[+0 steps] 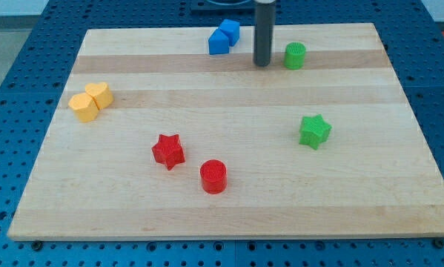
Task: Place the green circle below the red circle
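The red circle [213,176] is located near the front of the board [399,200], left of centre, with the red star [168,151] just beside it on the left. Only a narrow strip of board is left in front of the red circle, so the green circle can be overshot off the near edge if it is pushed too hard.

The green star [314,130] is found at mid-depth on the right; it may be struck on a diagonal path.

Two yellow blocks [90,101] are set at the left, two blue blocks [224,37] at the far edge.

The green circle [295,55] is placed far right of centre. My tip [262,64] is positioned just beside it on the left; nothing is held, the tool being a plain rod. A push from this side drives the circle right, away from the target.
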Tool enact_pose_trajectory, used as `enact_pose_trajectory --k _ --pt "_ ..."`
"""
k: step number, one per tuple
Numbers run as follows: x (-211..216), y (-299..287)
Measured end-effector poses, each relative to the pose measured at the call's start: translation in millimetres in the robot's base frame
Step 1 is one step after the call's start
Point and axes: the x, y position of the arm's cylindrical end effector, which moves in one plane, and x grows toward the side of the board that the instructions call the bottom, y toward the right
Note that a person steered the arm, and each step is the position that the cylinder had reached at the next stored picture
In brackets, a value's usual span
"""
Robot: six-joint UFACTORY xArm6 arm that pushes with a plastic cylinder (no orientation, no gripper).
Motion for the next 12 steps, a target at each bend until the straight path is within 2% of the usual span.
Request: enact_pose_trajectory --k 3,6,7,9,11,12 --pt "-17 83" --pt "7 164" --pt "21 157" --pt "46 97" --pt "108 63" --pt "110 23"
